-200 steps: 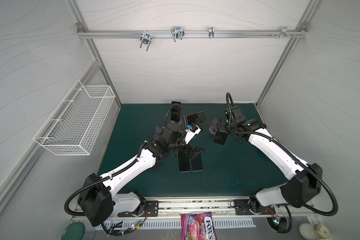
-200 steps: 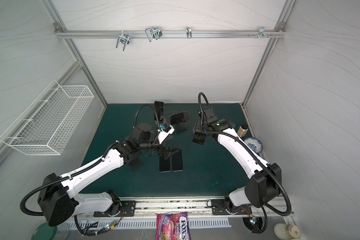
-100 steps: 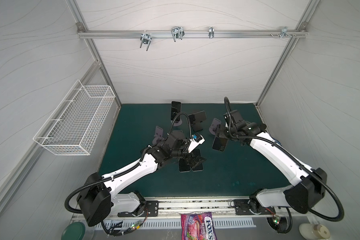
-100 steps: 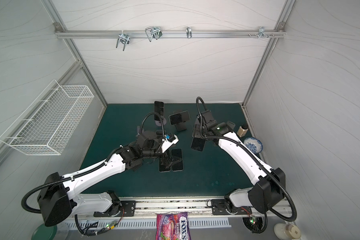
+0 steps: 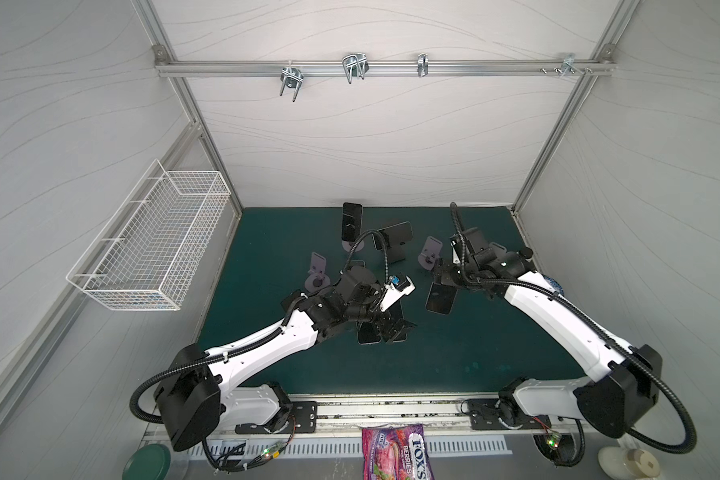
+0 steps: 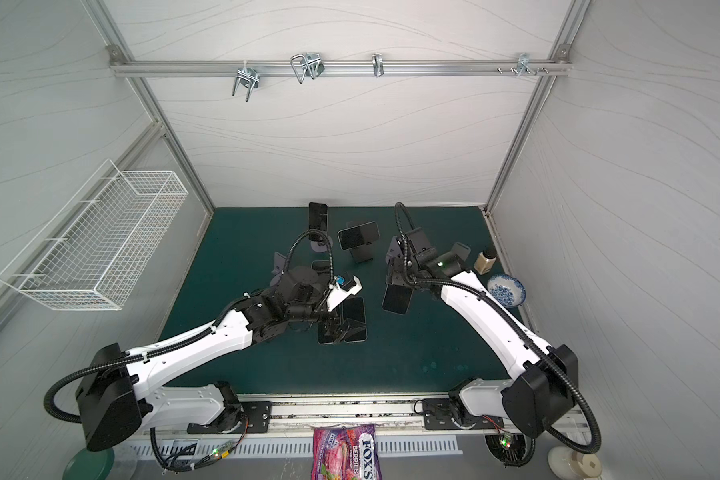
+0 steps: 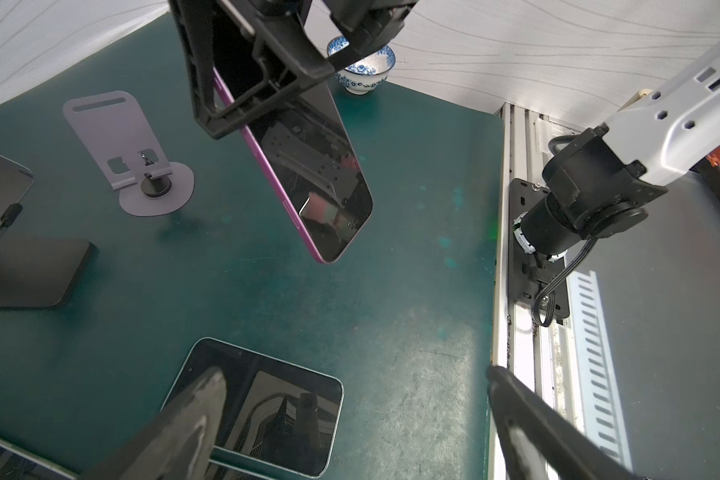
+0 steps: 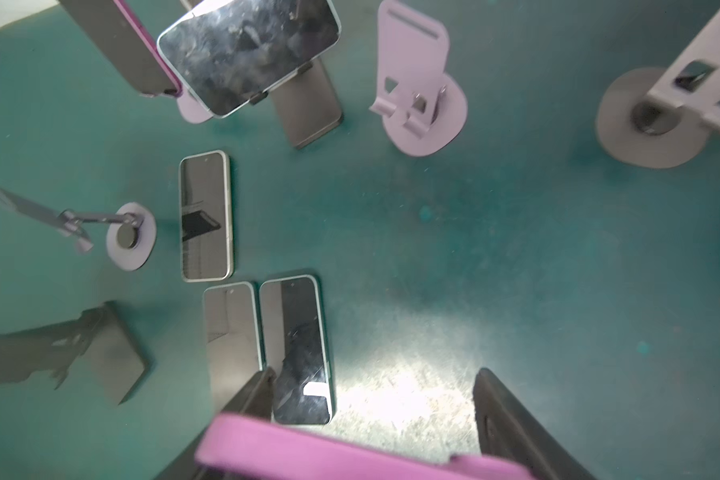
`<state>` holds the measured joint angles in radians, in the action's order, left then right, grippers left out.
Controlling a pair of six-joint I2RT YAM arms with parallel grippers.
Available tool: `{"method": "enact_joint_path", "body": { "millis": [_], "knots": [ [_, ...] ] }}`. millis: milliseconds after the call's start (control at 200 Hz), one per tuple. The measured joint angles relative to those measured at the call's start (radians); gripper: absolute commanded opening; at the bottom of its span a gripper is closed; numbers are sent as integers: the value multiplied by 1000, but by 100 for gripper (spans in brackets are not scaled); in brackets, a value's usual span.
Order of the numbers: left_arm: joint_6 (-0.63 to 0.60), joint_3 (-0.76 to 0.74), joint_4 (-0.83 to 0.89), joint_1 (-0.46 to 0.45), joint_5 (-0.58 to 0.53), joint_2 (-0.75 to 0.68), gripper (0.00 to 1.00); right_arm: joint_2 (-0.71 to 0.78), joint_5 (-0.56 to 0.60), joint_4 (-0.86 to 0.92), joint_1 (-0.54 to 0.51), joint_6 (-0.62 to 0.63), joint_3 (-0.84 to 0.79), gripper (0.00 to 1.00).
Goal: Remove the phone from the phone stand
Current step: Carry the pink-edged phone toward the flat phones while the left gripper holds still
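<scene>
- green mat (image 5: 454, 357): under both grippers
- right gripper (image 5: 442, 277): clamped on purple phone (image 7: 316, 166), which hangs below it, clear of the mat
- left gripper (image 7: 354, 376): jaws wide, just above two flat phones (image 8: 294, 332)
- lilac stand (image 5: 431, 254): bare, just beyond right gripper

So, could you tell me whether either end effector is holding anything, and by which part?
The right end effector grips the purple-cased phone across its width near its upper end; the left end effector holds nothing.
</scene>
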<state>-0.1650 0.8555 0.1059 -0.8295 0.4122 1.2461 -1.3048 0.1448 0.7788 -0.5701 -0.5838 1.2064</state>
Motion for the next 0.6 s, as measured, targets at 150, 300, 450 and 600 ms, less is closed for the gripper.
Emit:
{"method": "enact_joint_path", "body": {
  "millis": [150,300,450,600],
  "knots": [
    [0,0,0,-10,-4,0,99,1,-32,11,0,8,-4,63],
    [0,0,0,-15,-11,0,99,1,-55,17,0,19,-19,63],
    [0,0,0,-21,-16,0,99,1,-80,25,0,24,-25,63],
    [-1,0,0,-34,-19,0,99,1,-98,26,0,23,-25,63]
  ]
}}
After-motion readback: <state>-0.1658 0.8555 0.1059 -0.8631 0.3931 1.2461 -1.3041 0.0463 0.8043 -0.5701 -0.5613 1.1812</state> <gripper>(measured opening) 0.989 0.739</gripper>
